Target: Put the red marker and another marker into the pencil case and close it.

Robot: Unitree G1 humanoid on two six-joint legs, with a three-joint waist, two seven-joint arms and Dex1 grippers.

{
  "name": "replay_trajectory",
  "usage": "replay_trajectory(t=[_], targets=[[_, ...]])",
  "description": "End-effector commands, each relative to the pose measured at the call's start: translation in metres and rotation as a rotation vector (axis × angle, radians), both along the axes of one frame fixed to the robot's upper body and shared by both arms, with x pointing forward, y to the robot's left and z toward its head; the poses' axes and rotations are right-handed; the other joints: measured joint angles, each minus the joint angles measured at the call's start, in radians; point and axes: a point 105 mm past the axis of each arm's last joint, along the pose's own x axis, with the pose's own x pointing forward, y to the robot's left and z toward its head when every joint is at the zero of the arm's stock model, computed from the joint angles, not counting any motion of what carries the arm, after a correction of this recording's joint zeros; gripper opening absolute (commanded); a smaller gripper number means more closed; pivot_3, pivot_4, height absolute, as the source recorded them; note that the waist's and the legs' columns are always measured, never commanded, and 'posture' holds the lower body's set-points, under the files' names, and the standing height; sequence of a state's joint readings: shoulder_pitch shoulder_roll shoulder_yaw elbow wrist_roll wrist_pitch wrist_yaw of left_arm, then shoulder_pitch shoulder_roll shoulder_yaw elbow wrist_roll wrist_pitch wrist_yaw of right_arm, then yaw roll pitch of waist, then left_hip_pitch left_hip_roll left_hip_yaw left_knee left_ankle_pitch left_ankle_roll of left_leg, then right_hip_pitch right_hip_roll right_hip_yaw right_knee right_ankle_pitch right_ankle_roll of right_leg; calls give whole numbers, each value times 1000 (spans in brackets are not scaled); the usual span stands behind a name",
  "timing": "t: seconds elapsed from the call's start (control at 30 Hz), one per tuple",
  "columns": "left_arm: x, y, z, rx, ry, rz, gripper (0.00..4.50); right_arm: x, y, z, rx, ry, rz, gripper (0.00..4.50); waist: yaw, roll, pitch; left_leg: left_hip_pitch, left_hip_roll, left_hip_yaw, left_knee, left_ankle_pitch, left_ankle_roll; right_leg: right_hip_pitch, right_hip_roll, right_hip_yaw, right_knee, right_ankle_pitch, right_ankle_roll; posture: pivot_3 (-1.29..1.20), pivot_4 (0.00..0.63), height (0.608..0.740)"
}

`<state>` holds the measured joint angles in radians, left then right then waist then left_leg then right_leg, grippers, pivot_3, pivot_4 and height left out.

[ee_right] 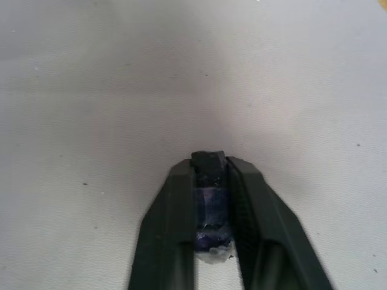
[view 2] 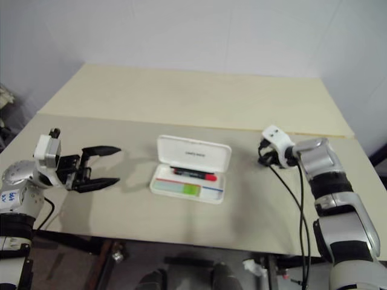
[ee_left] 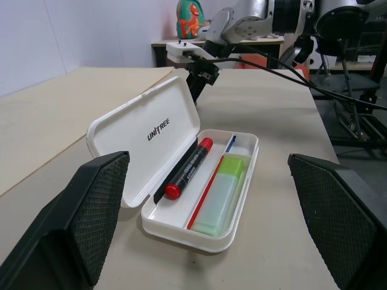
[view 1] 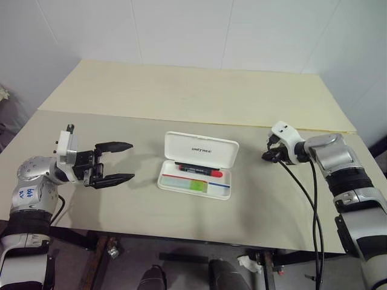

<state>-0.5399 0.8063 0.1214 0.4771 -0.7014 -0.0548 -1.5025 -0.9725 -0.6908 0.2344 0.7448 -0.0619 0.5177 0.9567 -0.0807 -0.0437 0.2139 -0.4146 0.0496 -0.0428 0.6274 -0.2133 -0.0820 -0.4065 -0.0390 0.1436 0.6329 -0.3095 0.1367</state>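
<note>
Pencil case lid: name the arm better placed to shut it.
Left, likely: the left pincer is open, empty and aimed at the pencil case, which holds the red marker and a green block. The right pincer is shut on a small dark object.

The case (ee_left: pixel 151 136) is glossy white plastic; the table (view 1: pixel 181 96) is matt and smooth; the finger pads (ee_left: pixel 100 211) are textured black.
</note>
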Motion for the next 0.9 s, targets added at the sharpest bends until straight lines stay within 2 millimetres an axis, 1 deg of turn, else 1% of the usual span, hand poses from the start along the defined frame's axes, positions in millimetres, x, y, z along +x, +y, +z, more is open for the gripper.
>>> replay_trajectory(t=[0.03,0.27,0.53,0.57,0.7,0.8,0.87,0.9], targets=[[-12,-1,7,38,-53,-101,4500,-1,-21,-16,-78,30,-85,334,0,0,0,1,0,0,0,0,0,2,0,0,-4,2,0,0,150,740],[-11,-1,8,35,-58,-100,4500,11,-20,-16,-92,-15,-124,334,-7,-1,0,10,0,0,-4,0,1,12,-1,0,-8,2,0,0,150,740],[-10,-2,9,35,-62,-98,4500,14,-15,-12,-80,-31,-85,334,-10,-3,-2,11,0,1,-3,1,2,13,-1,1,-9,4,-2,0,150,740],[-10,-2,9,35,-62,-98,4500,13,-13,-10,-74,-39,-72,334,-10,-3,-2,10,0,1,-3,1,2,13,-1,1,-9,4,-2,0,150,740],[-11,-2,8,33,-60,-98,4500,13,2,10,12,-98,8,334,-11,-3,-2,10,0,1,-6,1,2,12,-1,1,-10,4,-2,0,150,740],[-10,-2,8,32,-59,-99,4500,12,10,25,40,-139,41,334,-10,-1,-1,10,0,1,-11,1,2,9,-1,1,-10,4,-1,0,150,740],[-10,-2,8,31,-58,-100,4500,10,15,32,47,-158,61,334,-15,0,0,9,0,2,-15,1,1,5,-1,1,-7,6,5,0,150,740],[-10,-3,8,30,-59,-101,4500,10,17,37,50,-169,72,334,-17,1,0,8,0,2,-16,1,1,3,-1,1,-5,9,13,0,150,740]])
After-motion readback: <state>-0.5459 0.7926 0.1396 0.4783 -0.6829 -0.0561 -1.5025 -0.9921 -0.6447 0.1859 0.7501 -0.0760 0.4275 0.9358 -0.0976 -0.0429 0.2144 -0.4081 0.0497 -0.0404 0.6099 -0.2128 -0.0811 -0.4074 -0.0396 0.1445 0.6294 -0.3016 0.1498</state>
